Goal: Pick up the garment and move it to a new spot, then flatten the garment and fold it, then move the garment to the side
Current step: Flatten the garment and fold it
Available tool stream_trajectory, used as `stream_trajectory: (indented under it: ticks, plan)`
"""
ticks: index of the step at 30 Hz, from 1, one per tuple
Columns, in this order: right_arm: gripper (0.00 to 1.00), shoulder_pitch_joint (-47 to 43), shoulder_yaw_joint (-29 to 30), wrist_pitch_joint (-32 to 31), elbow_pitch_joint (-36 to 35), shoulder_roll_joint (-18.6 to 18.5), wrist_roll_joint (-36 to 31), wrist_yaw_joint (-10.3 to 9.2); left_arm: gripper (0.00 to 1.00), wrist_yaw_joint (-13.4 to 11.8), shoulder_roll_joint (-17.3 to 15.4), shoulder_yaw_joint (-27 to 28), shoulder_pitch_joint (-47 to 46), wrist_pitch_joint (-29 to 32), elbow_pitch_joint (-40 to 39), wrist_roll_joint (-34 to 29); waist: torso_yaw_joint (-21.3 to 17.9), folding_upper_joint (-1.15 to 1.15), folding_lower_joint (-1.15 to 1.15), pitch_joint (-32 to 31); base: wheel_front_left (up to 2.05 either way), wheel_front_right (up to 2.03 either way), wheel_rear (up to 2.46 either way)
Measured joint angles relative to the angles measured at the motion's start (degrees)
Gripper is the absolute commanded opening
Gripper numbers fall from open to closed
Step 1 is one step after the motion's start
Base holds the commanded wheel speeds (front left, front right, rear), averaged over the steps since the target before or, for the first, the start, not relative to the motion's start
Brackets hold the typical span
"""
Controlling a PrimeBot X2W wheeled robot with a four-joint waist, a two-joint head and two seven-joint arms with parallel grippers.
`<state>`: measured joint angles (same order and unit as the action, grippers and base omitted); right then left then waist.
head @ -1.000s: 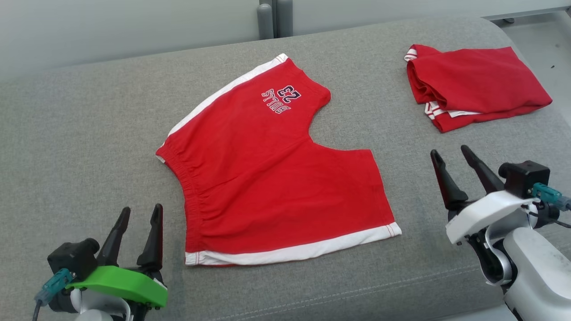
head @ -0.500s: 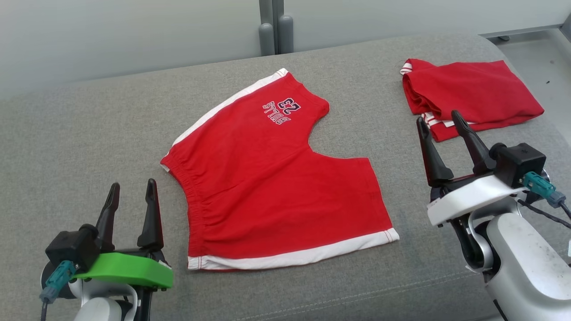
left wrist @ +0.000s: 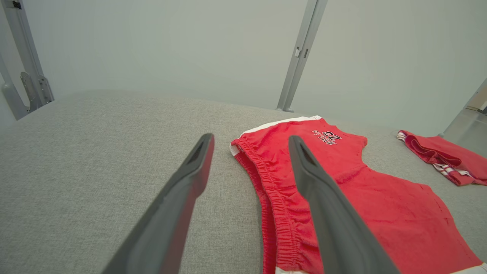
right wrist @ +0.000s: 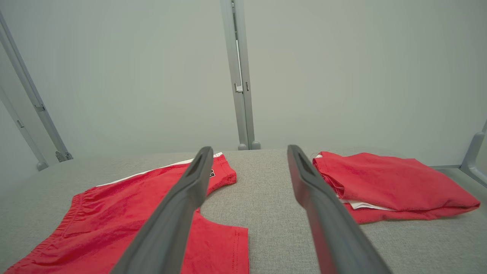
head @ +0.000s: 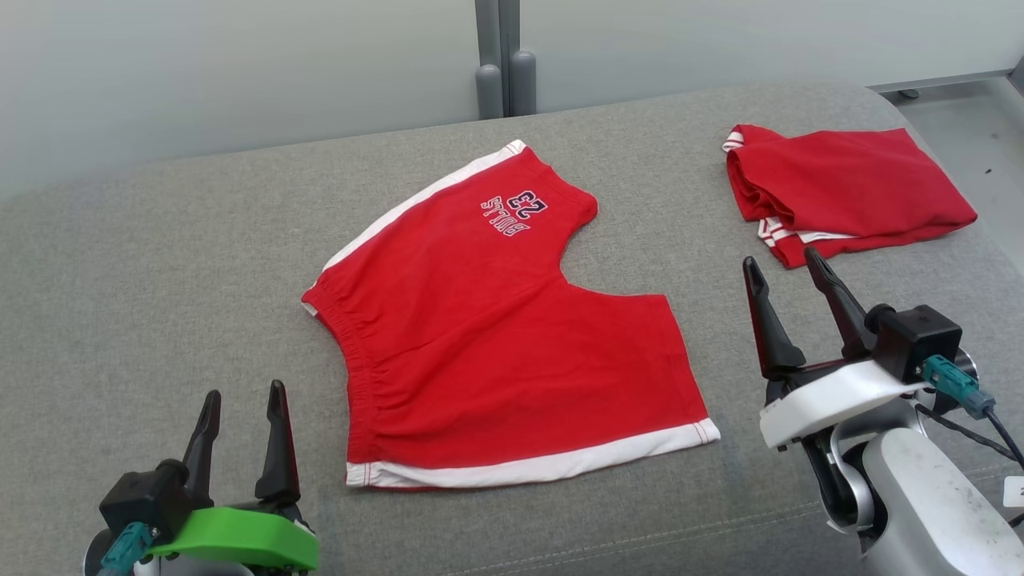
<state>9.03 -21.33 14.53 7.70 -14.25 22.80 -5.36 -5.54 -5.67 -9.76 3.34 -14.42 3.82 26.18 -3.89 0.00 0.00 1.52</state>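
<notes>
Both my tools stand as wide as they go and have hold of nothing. My left gripper [head: 244,390] hangs at the near left with its two dark fingers apart and bare, over the grey cushion [head: 160,264] just beside the near waistband corner of the red shorts [head: 496,336], touching neither. In my left wrist view the elastic waistband runs up between my fingers, below them and clear of them. My right gripper [head: 779,256] is parted in the same way, nothing between its fingers, held above bare cushion between the shorts on my left and a folded red garment [head: 848,184] at the far right. Its tips are near that garment's closest edge; I cannot tell whether they are above it or just short of it. The shorts lie flat and spread near the middle of the cushion. Their gathered waistband faces my left side and both legs point away from it. One leg angles toward the far side, bearing the "BULLS 23" print, upside down to me. The other leg runs out to my right along a white stripe at the near edge. The notch between the legs opens toward the far right, and the long axis runs roughly left to right.
</notes>
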Motion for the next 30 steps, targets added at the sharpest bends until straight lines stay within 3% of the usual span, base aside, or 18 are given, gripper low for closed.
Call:
stream_trajectory:
  ticks: [13,30]
  plan:
    - [1.0,-1.4,0.2,0.0,0.0,1.2,-1.7,-0.2,1.0,0.0,0.8,0.5,1.7,0.0,-0.8,-2.0,0.7,0.0,0.0,-0.2,0.0,0.0,0.0]
    - [1.0,-2.6,1.2,0.0,1.9,1.7,-2.7,1.31,1.0,-0.1,1.1,0.1,2.6,0.0,-0.1,-3.4,0.7,0.0,0.0,0.3,0.0,0.0,0.0]
